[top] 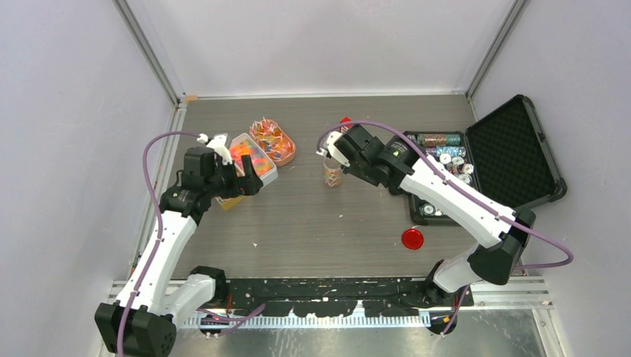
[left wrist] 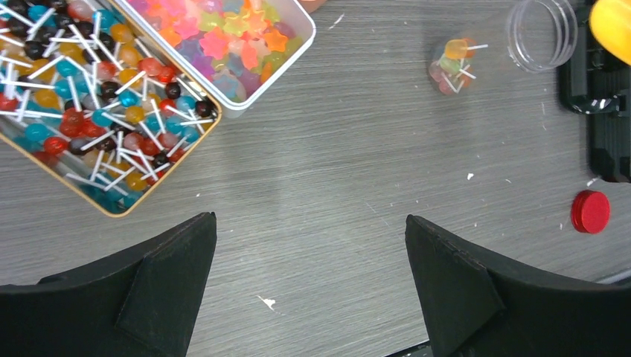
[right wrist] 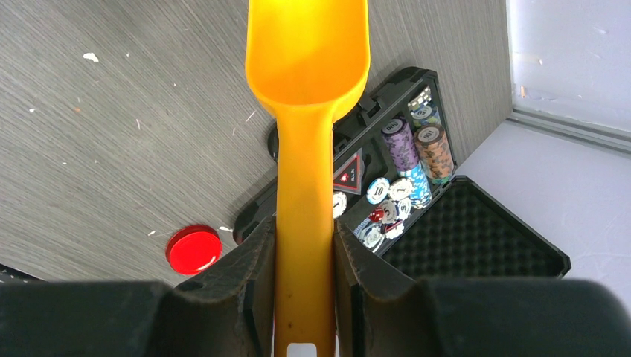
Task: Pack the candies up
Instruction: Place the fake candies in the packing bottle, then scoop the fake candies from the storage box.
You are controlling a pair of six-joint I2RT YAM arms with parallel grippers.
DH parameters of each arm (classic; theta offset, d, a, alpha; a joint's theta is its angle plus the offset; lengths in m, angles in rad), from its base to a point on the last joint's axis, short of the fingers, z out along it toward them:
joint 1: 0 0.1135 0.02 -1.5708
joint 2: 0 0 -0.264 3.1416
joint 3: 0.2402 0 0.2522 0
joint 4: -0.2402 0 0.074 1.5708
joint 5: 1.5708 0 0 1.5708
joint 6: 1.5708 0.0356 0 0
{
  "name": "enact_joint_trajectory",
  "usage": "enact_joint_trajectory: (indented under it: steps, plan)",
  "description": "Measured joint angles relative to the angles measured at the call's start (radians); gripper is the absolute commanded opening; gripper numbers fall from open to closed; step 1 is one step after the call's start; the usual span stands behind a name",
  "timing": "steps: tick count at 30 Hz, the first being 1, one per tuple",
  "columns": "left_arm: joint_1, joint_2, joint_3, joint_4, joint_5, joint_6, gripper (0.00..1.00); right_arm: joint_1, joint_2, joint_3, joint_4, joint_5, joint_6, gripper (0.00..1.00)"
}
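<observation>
We saw the left gripper (left wrist: 309, 230) spread wide and holding nothing above the bare table (left wrist: 335, 163), with open room ahead of it. The candies (left wrist: 82, 104) lay just beyond in a gold-rimmed tin (left wrist: 167, 172) and in a white tray (left wrist: 279, 68) touching it, near the table's left edge. A few more sat in a small jar (left wrist: 439, 71) mid-table. The right gripper (right wrist: 303, 234) was clamped on the handle of the yellow scoop (right wrist: 307, 52). An open chip case (right wrist: 476, 245) hugged the right wall. A red lid (right wrist: 194, 249) lay near the case's front edge.
</observation>
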State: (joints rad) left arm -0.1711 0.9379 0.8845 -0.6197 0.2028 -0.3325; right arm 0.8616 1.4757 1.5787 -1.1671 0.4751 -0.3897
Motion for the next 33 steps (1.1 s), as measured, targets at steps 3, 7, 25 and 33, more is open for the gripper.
enact_joint_trajectory:
  steps: [3, 7, 25, 33]
  plan:
    - [0.0, 0.0, 0.015, -0.022, -0.028, 0.001, 1.0, 0.004, 0.002, 0.013, -0.006, 0.01, 0.001, 0.0]
    - [0.0, -0.009, 0.026, -0.029, -0.043, 0.001, 0.99, 0.008, 0.015, 0.05, -0.025, 0.021, 0.008, 0.0]
    - [0.003, 0.02, 0.036, 0.073, -0.19, -0.115, 0.73, 0.005, 0.185, 0.349, 0.047, -0.116, 0.222, 0.0]
    - [0.085, 0.24, 0.143, 0.33, -0.254, -0.186, 0.35, -0.009, 0.46, 0.624, 0.034, -0.277, 0.321, 0.0]
